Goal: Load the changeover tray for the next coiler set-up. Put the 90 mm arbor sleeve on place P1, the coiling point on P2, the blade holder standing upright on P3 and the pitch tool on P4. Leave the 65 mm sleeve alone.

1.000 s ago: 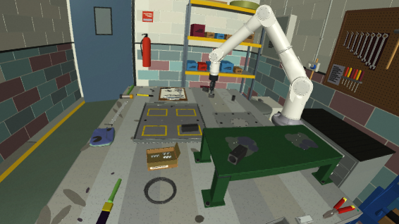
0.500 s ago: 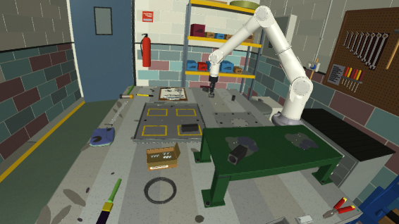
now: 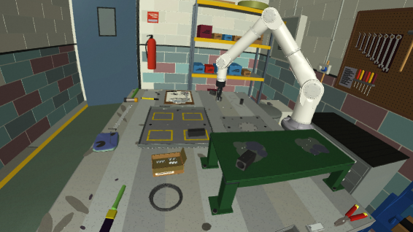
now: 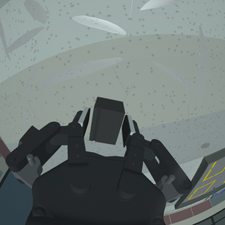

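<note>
A dark rectangular block [image 4: 107, 120], hardly visible from the side camera, stands between the fingers of my gripper [image 3: 218, 95] [image 4: 106, 125]. The gripper is at the far end of the worktop, right of the tray's back edge, and it stands open around the block without holding it. The grey changeover tray [image 3: 176, 126] lies on the worktop with four yellow-outlined places. A dark flat block [image 3: 196, 132] lies on the tray's near right place. A dark sleeve-like block [image 3: 245, 159] lies on its side on the green bench [image 3: 277, 155]. A small dark cylinder [image 3: 241, 100] stands right of the gripper.
Behind the gripper stand shelves [image 3: 230, 43] with boxes. A clipboard [image 3: 178, 97] lies behind the tray. A cardboard box [image 3: 168, 162], a dark ring [image 3: 165, 197], a blue cloth [image 3: 106, 141] and a green-handled tool [image 3: 114, 211] lie on the near part of the worktop.
</note>
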Tool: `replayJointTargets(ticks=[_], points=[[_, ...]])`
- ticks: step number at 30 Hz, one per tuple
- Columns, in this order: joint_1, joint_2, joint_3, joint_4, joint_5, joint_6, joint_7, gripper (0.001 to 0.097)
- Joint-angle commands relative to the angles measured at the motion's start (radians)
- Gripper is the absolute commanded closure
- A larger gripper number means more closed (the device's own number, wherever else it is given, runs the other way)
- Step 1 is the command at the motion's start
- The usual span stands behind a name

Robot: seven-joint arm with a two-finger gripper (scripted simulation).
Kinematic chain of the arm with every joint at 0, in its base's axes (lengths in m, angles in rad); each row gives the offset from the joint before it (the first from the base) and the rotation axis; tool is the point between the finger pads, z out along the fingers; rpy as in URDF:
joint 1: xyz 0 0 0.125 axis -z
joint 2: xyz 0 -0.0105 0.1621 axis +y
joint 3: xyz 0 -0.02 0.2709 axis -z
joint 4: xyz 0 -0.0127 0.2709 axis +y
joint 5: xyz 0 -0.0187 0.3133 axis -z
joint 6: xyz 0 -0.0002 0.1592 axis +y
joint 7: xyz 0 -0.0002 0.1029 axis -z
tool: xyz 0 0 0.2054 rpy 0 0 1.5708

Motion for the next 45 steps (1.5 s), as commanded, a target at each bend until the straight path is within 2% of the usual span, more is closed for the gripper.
replayJointTargets(ticks=[1,12,34,45], points=[[0.0,-0.001,0.0,-0.001,0.0,0.0,0.0,0.0461],[0.0,-0.001,0.0,-0.001,0.0,0.0,0.0,0.0461],[0.0,-0.001,0.0,-0.001,0.0,0.0,0.0,0.0901],[0.0,-0.015,0.001,-0.003,0.0,0.016,0.0,0.0901]])
